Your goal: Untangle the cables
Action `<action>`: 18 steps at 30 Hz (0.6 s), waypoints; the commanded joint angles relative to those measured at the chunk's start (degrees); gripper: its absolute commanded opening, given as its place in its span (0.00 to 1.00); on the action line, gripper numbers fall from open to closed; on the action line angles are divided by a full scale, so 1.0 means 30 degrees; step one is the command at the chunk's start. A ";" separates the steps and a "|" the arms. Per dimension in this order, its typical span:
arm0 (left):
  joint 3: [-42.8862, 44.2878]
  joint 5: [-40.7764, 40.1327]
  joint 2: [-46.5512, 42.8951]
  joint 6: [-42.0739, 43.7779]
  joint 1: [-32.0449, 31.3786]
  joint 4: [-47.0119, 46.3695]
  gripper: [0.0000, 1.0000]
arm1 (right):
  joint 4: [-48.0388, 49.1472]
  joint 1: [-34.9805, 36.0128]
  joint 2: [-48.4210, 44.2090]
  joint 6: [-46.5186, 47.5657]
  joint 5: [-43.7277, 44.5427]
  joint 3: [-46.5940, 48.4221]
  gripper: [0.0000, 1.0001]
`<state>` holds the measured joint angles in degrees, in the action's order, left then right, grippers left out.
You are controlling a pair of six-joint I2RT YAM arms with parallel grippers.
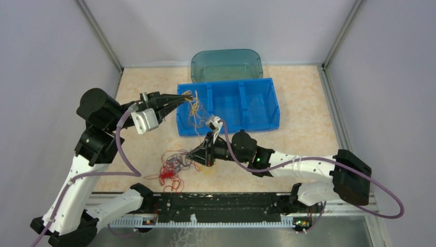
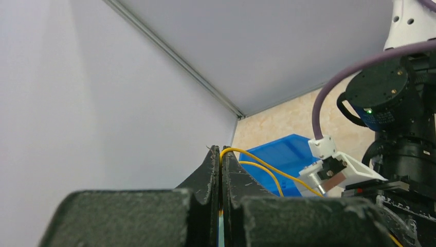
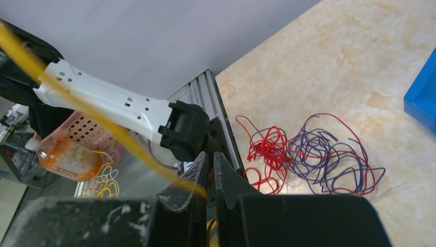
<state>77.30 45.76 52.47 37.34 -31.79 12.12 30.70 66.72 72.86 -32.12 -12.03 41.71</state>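
1. Two claws in the top view. My left claw is pinched shut at the left end of the blue bin, and the yellow cable dangles from it over that end compartment. My right claw is held well above the table in front of the bin's near-left corner. Its tips are well above the level of the red and purple clump lying on the table.
2. Left wrist: my fingers are pressed flat together. The yellow cable is nipped at the very tips and arcs off toward the blue bin.
3. Right wrist: my right claw is closed down to a thin slit, and the yellow cable, blurred, slants into it. The red and purple clump sprawls loose past my tips, clear of them, short of the blue bin.
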 commanded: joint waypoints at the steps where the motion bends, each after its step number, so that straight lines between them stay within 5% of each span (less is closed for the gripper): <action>1: 0.1094 -0.0253 0.0199 -0.0456 -0.0078 -0.1690 0.00 | 0.1509 -0.0284 -0.0174 -0.0390 -0.0009 -0.0567 0.09; 18: 0.2965 -0.2992 0.1226 0.1489 -0.0071 -0.4862 0.00 | 0.2813 -0.1050 0.1026 -0.0651 0.1812 -0.4043 0.12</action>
<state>83.92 39.62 56.03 39.33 -31.79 2.61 35.31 64.20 75.07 -33.67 -9.06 30.35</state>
